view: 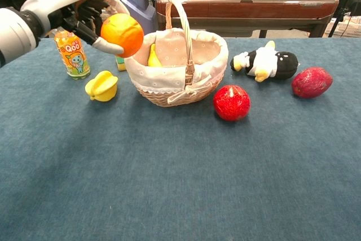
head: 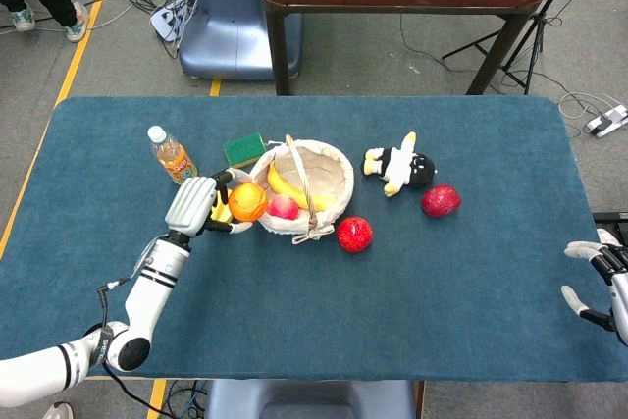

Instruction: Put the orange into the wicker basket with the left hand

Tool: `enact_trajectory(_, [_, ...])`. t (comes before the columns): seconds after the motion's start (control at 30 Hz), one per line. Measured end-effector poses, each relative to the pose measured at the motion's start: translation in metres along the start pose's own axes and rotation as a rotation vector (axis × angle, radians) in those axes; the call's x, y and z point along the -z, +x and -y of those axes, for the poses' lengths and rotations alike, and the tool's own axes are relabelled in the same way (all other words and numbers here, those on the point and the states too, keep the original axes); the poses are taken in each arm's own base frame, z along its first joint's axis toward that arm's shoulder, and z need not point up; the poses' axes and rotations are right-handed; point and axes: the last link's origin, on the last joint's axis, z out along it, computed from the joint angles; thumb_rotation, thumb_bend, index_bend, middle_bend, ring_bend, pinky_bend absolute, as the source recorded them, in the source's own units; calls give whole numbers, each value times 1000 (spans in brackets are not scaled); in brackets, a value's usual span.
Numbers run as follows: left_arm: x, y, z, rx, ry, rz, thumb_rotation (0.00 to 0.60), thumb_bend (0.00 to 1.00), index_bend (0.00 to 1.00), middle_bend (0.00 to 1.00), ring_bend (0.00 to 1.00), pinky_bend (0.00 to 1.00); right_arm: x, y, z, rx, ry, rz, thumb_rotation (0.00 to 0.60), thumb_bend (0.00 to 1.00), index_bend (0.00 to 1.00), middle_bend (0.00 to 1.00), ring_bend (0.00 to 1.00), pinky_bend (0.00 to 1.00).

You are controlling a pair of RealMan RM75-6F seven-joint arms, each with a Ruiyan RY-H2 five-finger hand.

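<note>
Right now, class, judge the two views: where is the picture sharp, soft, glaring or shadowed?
Head view: evenly lit, sharp; the wicker basket throws only a faint shadow. Chest view: the orange in the left hand looks crisp, no motion blur, with a mild highlight on top.

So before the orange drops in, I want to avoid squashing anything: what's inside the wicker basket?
Inside the wicker basket lie a banana and a pinkish-red fruit. The orange covers its left edge.
</note>
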Motion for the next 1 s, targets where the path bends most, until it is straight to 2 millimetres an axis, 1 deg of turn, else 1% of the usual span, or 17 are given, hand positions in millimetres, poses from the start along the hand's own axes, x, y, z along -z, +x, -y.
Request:
enact_trajectory(0.17, [-8, -5, -9, 8, -6, 1, 600, 109, 397, 580, 565, 618, 1, 0, 0, -2, 0, -1, 600, 260, 361, 331, 263, 281])
enact_trajectory(0.27, [-14, -8, -11, 13, 1, 2, 600, 110, 380, 539, 550, 618, 1, 0, -1, -6, -2, -3, 600, 259, 361, 331, 262, 281])
enact_trajectory(0.43, [-21, -14, -12, 6, 19, 6, 600, 104, 305, 386, 440, 617, 3, 0, -1, -8, -3, -6, 600, 259, 361, 331, 263, 282])
enact_trajectory(0.5, [-23, -16, -12, 7, 23, 7, 600, 87, 273, 292, 370, 605, 3, 0, -2, -8, -4, -6, 600, 260, 361, 331, 263, 282])
enact_trajectory(0.6, [-25, -16, -12, -11, 27, -4, 600, 72, 224, 153, 255, 550, 3, 1, -2, -8, -6, -5, 600, 260, 361, 331, 263, 281])
enact_trajectory(0.7, [-25, -16, -12, -30, 33, -15, 600, 68, 180, 74, 193, 506, 3, 1, -2, -9, -5, -5, 600, 259, 361, 331, 263, 281])
enact_trajectory(0.8, [-25, -15, -11, -36, 37, -20, 600, 60, 150, 38, 164, 466, 3, 0, -2, -9, -3, -3, 600, 259, 361, 331, 263, 281])
enact_trajectory(1.0, [-18, -9, -7, -49, 53, -26, 600, 59, 145, 33, 160, 454, 3, 2, -2, -9, -2, -7, 600, 260, 361, 331, 263, 281])
